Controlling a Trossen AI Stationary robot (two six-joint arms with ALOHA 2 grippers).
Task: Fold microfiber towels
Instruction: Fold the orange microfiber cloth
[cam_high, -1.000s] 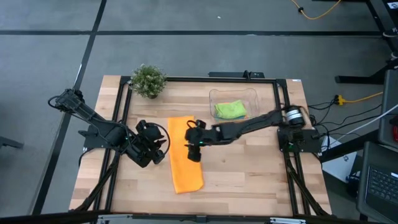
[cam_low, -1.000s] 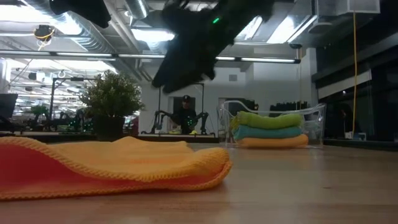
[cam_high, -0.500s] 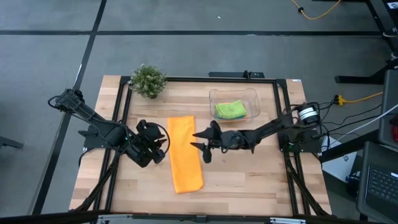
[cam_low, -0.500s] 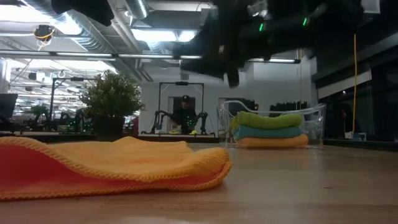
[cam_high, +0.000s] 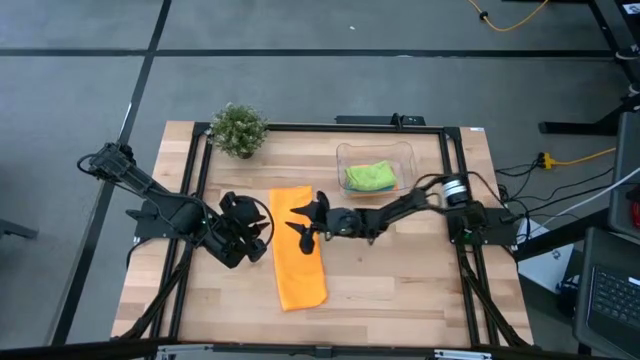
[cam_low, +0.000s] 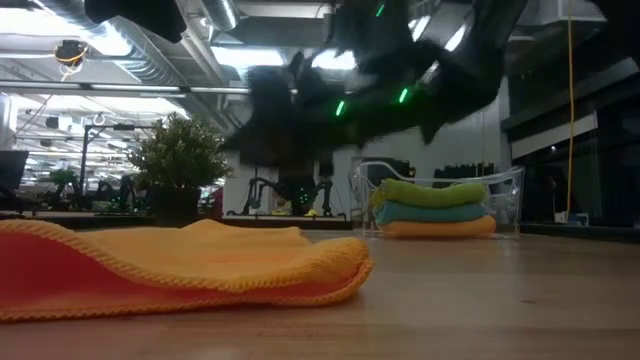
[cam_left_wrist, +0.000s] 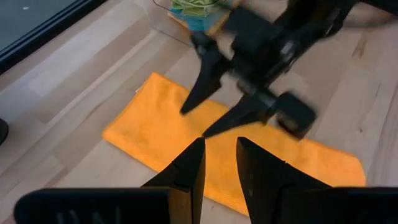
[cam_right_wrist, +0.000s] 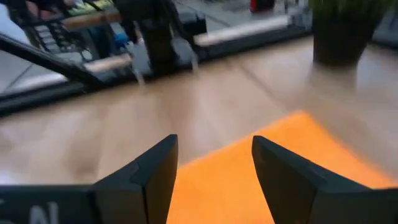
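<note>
While the orange towel (cam_high: 298, 248) lies half-folded mid-table from above, the right claw (cam_high: 305, 222) hovers open over its far end; the left claw (cam_high: 262, 238) waits beside it, fingers slightly parted, empty. Its wrist view suggests gripping an edge next.

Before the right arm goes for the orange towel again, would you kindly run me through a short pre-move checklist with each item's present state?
1. Right tool open and empty: ok; its fingers are spread above the cloth, holding nothing.
2. Orange towel lying as one long strip on the table: ok.
3. Towel fully flat: not ok; the low view shows it humped and rippled.
4. Left tool off the cloth: ok; it waits beside the towel's edge, holding nothing.
5. Clear tub with folded towels away from the work area: ok.
6. Exact height of the right tool over the towel: cannot tell.
</note>
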